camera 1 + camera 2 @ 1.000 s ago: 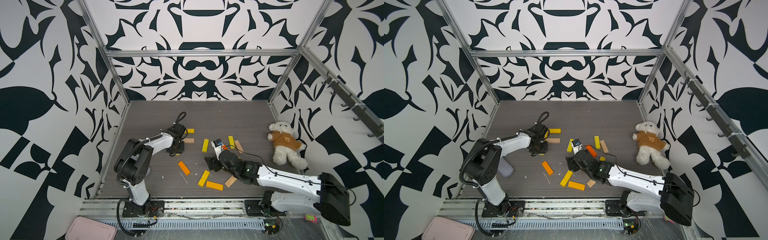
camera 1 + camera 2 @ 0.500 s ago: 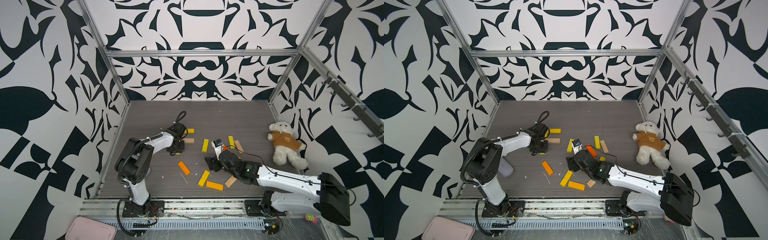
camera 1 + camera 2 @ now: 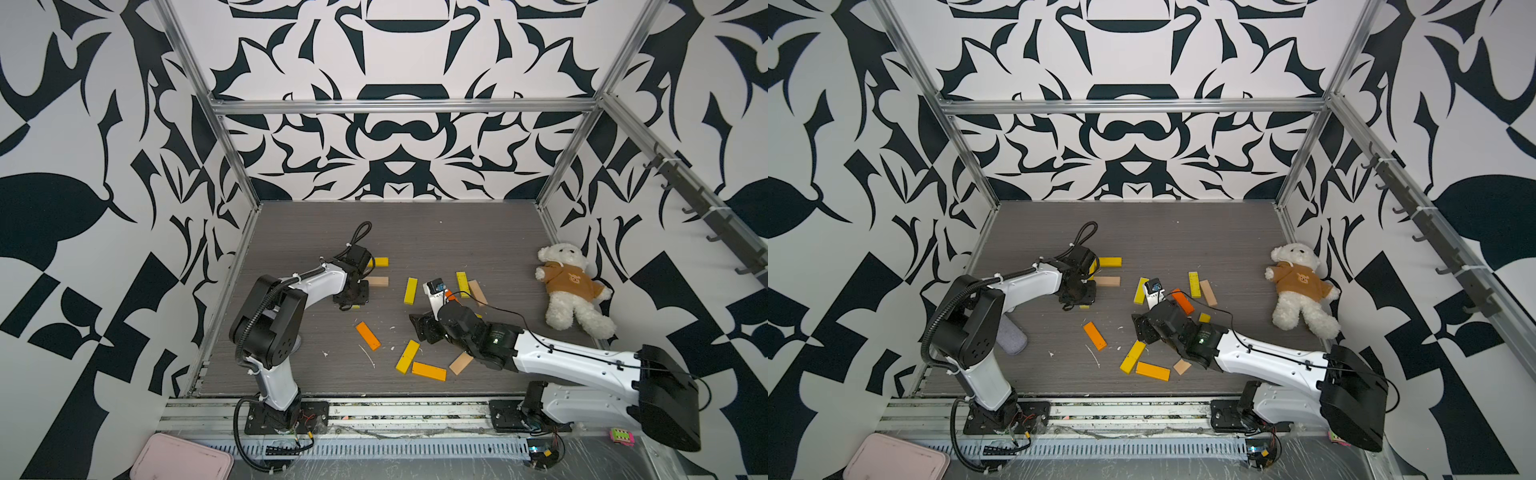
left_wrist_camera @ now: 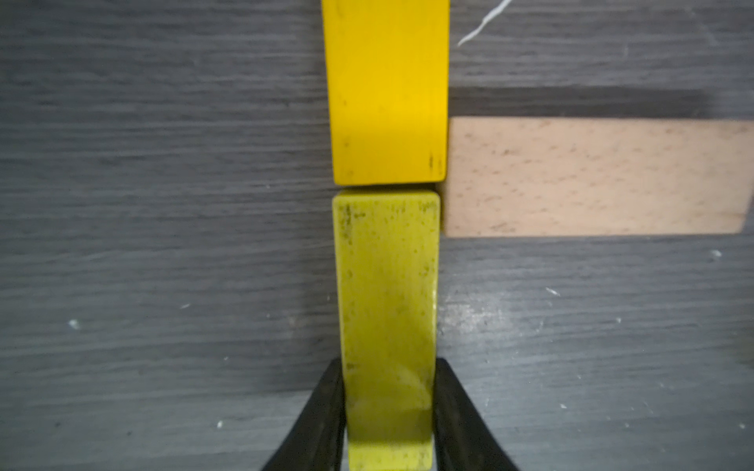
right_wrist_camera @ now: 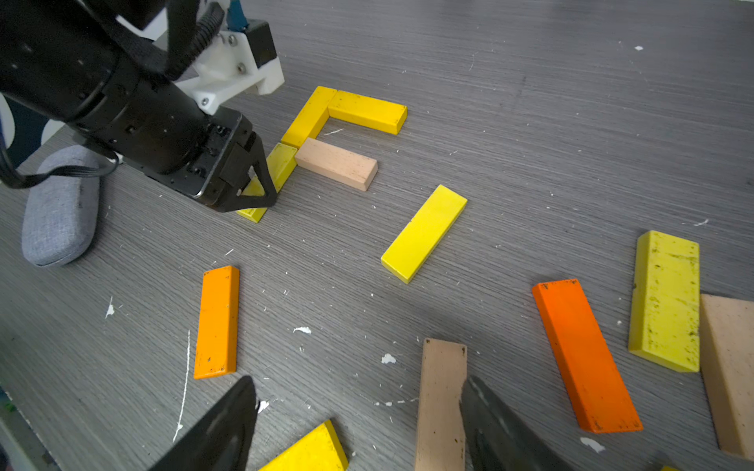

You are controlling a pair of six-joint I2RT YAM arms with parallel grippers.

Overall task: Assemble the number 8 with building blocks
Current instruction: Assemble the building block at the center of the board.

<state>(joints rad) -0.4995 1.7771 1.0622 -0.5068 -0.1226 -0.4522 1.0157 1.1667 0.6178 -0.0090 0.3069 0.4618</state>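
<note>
Slight shift against a second ago: the left gripper and its block have edged toward the back; the right arm and all other blocks lie as they did. Left gripper (image 4: 387, 367) is clenched on the dull yellow block (image 4: 385, 285), which lies flat on the table (image 3: 436, 232), about 9 o'clock from its centre in both top views. The block's free end butts a bright yellow block (image 4: 387, 93), the two in line. A tan block (image 4: 591, 177) lies crosswise, its end against the bright one's side at the joint. From the right wrist, a third yellow block (image 5: 367, 111) caps the line's far end, parallel to the tan one. Right gripper (image 5: 359, 381) is released near the centre, jaws wide. A second tan block (image 5: 442, 403) lies between them, nearer one jaw; contact unclear. A loose orange block (image 3: 368, 336) lies toward 7 o'clock. Teddy bear (image 3: 569, 291) at 3 o'clock.
</note>
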